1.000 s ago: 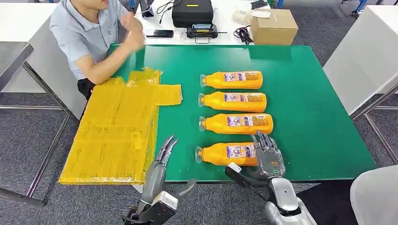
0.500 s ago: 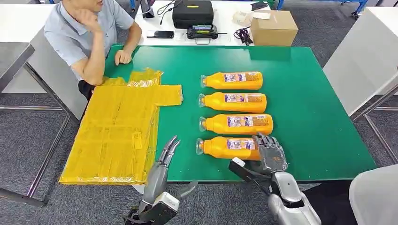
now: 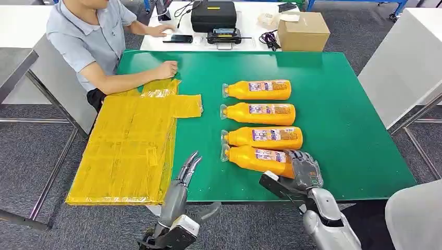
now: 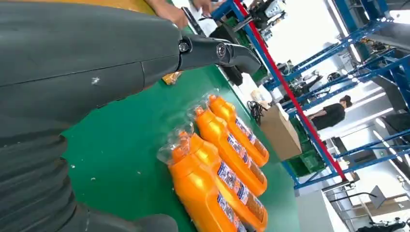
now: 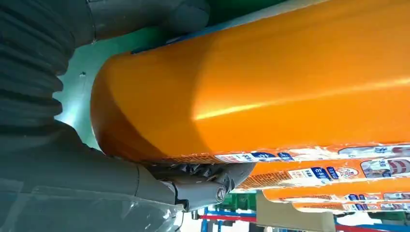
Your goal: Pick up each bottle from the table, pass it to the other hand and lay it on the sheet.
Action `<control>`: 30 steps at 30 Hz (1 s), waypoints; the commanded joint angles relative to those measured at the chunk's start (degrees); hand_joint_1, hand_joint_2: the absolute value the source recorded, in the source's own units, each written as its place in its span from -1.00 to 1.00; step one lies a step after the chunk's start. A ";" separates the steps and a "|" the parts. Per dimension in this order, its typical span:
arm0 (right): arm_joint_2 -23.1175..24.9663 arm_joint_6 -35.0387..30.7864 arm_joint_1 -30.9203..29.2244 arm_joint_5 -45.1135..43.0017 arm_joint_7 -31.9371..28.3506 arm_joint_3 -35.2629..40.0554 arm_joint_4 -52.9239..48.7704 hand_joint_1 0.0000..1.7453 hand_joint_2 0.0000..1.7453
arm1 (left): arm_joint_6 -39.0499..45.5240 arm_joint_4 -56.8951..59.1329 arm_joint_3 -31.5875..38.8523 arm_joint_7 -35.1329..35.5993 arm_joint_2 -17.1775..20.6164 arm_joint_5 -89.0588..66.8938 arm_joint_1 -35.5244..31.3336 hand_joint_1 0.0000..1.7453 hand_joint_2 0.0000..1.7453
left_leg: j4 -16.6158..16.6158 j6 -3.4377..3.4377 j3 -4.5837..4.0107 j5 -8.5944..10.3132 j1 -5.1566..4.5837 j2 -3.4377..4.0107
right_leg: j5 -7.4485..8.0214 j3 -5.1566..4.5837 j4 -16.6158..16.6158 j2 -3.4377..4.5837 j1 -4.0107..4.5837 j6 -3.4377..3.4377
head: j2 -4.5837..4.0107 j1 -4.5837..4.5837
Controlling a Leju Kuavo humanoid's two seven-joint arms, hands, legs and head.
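- Right hand [image 3: 305,171] wrapped round the base of the nearest orange bottle [image 3: 258,158], thumb under, fingers over; bottle tilted, neck touching the next bottle [image 3: 263,137].
- Left hand [image 3: 186,169] empty, fingers straight and apart, hovering at the near edge of the green table [image 3: 344,104], just beside the yellow sheet [image 3: 130,151].
- Pick-up step under way, by the look of it; next calls for lifting clear and carrying leftward to the waiting hand.
- Three more bottles [image 3: 258,111] lying farther back.
- Person's hand [image 3: 167,69] resting at the sheet's far corner.
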 commanded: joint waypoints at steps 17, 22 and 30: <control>3.17 1.27 10.52 -26.48 -16.58 -0.21 -13.93 1.00 1.00 | -2.68 4.28 3.15 -3.46 -0.94 40.56 0.90 -1.00 1.00 | -0.01 -0.13 0.64 -0.40 0.11 0.14 | -0.29 0.60 -0.03 0.07 0.11 -0.16 | 0.00 0.02; 4.17 2.45 7.80 -31.67 -20.07 -0.17 -13.64 1.00 1.00 | -6.01 6.72 3.61 -0.70 -0.59 50.54 0.36 -1.00 1.00 | -0.05 -0.08 0.50 -0.36 0.06 0.19 | -0.24 0.49 -0.05 0.13 0.05 -0.10 | 0.00 0.00; 7.32 1.76 3.33 -36.47 -22.39 3.02 -9.39 1.00 1.00 | -10.54 6.64 0.03 -1.26 1.43 55.17 -1.65 -1.00 1.00 | -0.04 -0.09 0.34 -0.36 0.10 0.23 | -0.25 0.40 -0.03 0.20 0.09 -0.13 | 0.00 0.00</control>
